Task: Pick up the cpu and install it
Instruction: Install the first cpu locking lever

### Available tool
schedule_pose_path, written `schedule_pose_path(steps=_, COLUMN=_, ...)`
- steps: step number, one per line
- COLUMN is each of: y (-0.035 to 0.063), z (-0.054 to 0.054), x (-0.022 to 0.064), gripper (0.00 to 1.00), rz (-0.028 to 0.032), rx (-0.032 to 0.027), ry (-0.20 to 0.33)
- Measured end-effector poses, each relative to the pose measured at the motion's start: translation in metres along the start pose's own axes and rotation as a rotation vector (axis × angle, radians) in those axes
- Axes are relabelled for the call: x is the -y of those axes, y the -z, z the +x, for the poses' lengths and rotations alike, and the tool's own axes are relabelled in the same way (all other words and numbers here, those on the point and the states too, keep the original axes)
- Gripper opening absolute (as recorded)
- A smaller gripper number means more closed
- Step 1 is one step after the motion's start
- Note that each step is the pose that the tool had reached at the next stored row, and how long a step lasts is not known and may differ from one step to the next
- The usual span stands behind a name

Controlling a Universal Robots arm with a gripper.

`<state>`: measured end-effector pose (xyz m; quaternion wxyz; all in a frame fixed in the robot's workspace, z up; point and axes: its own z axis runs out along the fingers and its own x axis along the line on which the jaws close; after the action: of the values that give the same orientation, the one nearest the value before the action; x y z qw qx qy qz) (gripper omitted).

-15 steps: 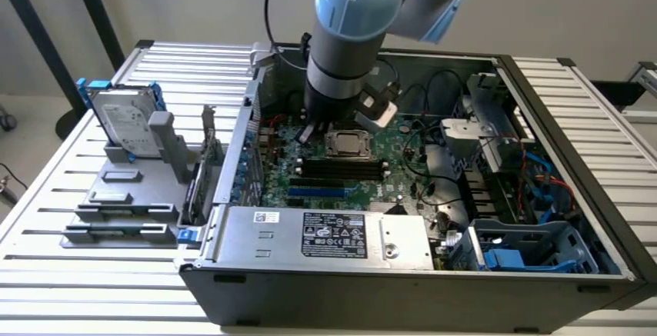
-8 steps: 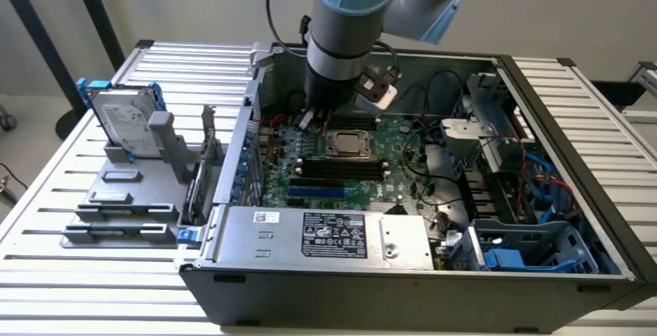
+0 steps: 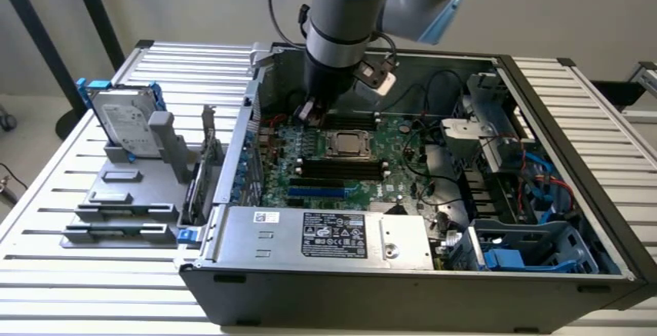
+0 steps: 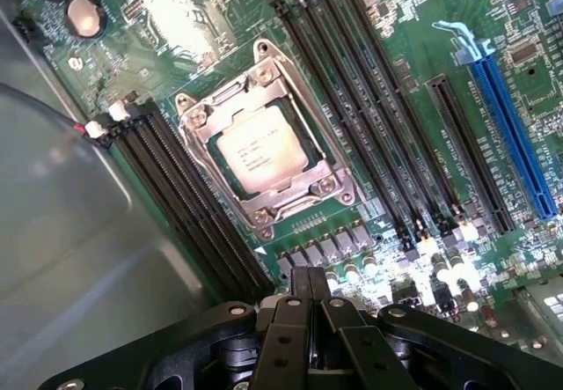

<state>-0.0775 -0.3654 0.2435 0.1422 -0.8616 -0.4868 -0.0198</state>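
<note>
Silver cpu (image 4: 256,150) seated in socket; tool (image 4: 309,286) together, empty, just beside.

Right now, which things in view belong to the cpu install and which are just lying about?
Job:
- cpu, seated in the motherboard socket
- gripper, shut and empty, above the board beside the socket

Lying about:
- hard drive, upright in the rack at the exterior view's left
- power supply
- blue slot

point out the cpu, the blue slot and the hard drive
cpu (image 4: 257,150), wrist view, centre of its metal top, in the socket frame
blue slot (image 4: 515,139), wrist view, middle of its length
hard drive (image 3: 125,123), exterior view, its silver face, upright in the grey holder
</note>
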Motion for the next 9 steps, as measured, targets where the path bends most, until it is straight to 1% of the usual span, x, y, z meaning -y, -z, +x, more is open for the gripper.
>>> schedule_pose_path(steps=4, y=-0.0003, z=0.0052, x=0.0033, gripper=0.11, rz=-0.0002, rx=0.0133, ry=0.024)
schedule_pose_path(steps=9, y=0.0017, z=0.0078, x=0.0052, gripper=0.11, rz=0.0033, rx=0.0291, ry=0.069)
